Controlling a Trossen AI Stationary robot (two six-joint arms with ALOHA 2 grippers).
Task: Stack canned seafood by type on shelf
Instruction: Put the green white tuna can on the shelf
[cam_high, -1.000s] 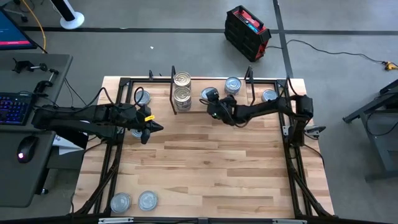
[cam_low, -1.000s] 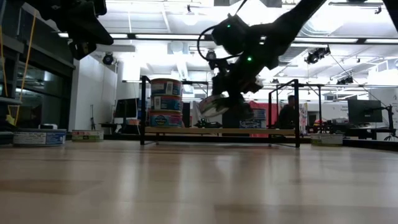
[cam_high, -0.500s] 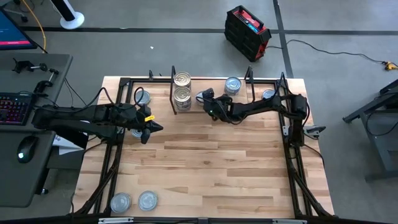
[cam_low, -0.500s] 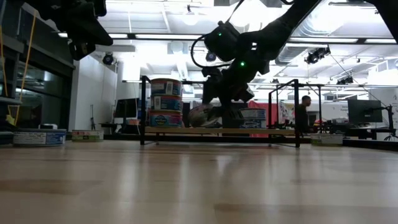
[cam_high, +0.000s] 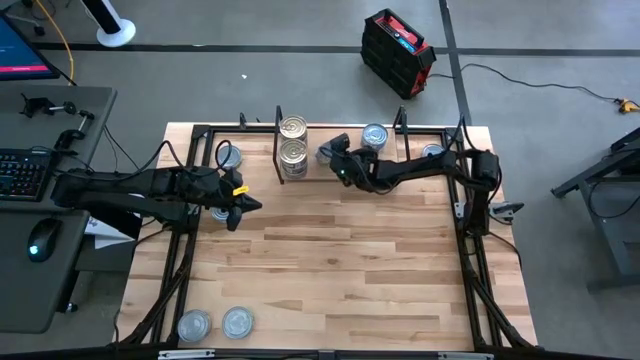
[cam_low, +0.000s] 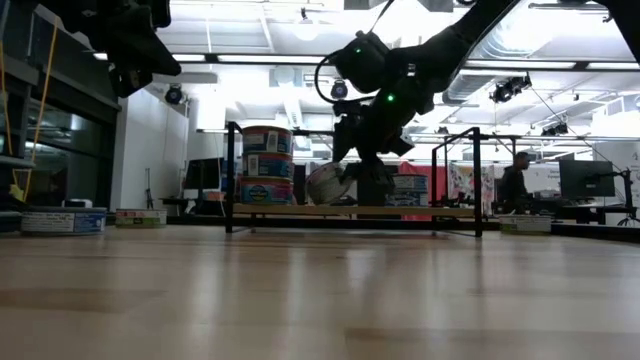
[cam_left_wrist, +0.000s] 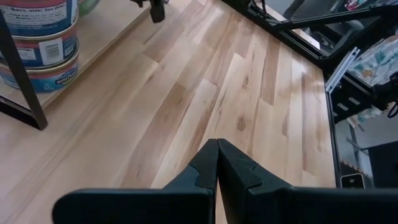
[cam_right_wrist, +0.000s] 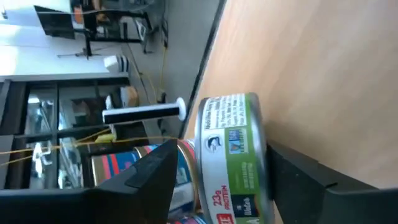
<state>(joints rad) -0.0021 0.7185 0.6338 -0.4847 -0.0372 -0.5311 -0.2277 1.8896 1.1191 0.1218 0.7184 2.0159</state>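
My right gripper (cam_high: 331, 155) is over the shelf (cam_high: 400, 170) at the table's far edge, part open around a tin with a green label (cam_right_wrist: 229, 146), just right of a stack of tins (cam_high: 292, 150). In the low view this tin (cam_low: 325, 184) is tilted, low over the shelf board (cam_low: 400, 211), beside the stack (cam_low: 266, 165). Two more tins (cam_high: 374, 136) (cam_high: 432, 152) sit farther right along the shelf. My left gripper (cam_high: 245, 205) is shut and hovers above the table's left part, touching nothing. My right gripper has the green-labelled tin loose between its two fingers (cam_right_wrist: 149, 180), one by each flat face, so the label wall (cam_right_wrist: 233, 134) shows between them. The tin is tipped on edge over the shelf board. Whether its lower rim (cam_low: 322, 203) touches the board, I cannot tell.
Two tins lie on the table left of the shelf, and two tins (cam_high: 193, 325) (cam_high: 237, 322) sit at the near left corner. Black wire uprights (cam_low: 230, 175) (cam_low: 477, 180) stand at the shelf's ends. Bare wood (cam_high: 350, 260) spreads across the middle.
My right gripper has carried the tin a little toward the table's left, closer to the stack on the shelf. The tin has stayed tilted between the fingers.
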